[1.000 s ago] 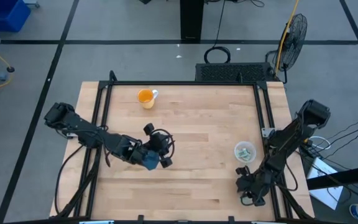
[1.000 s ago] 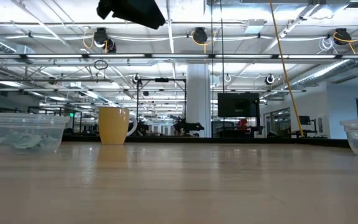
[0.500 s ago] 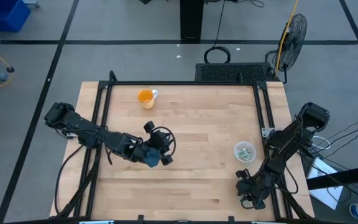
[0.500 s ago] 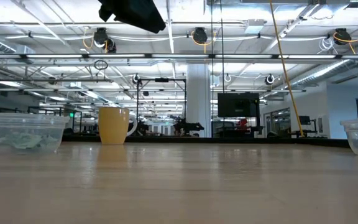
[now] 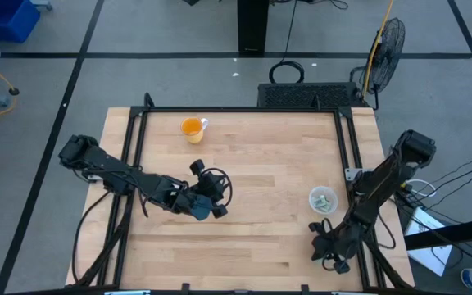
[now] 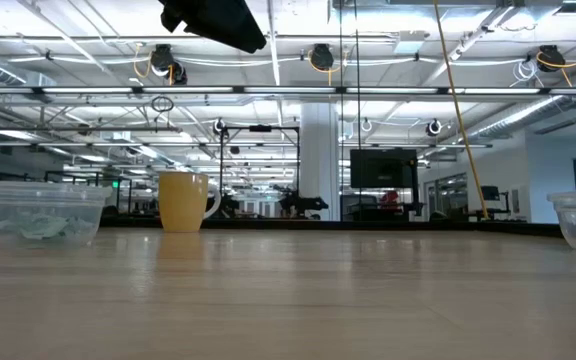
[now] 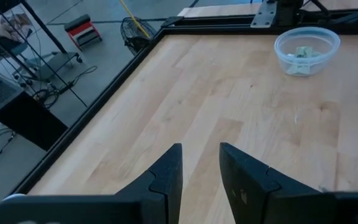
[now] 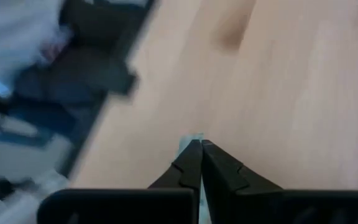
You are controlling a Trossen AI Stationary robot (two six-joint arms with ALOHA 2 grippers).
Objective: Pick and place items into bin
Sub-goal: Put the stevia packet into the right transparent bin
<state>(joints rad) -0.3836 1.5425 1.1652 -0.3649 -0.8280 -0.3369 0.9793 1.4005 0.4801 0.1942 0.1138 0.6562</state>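
In the right wrist view, a tiny green-and-white packet (image 8: 192, 137) shows at the tips of my right gripper (image 8: 197, 145). This gripper is shut, low over the table near its front right corner (image 5: 328, 251). A clear cup (image 5: 322, 199) with more packets inside stands just beyond it, toward the far edge. My left gripper (image 7: 201, 149) is open with nothing between its fingers. It hovers over the table's left middle (image 5: 210, 206) and points toward that cup (image 7: 306, 50). My right gripper pinches the packet between its two fingertips (image 8: 189, 155); only a sliver of the packet's edge (image 8: 194, 136) sticks out past them. The fingers slant down toward the wood. I cannot tell whether the packet is clear of the table.
An orange mug (image 5: 192, 127) stands at the far left of the table. In the low view a second clear cup (image 6: 38, 212) stands left of the mug (image 6: 183, 200). The black frame rail (image 5: 359, 164) runs along the table's right edge, close to my right arm.
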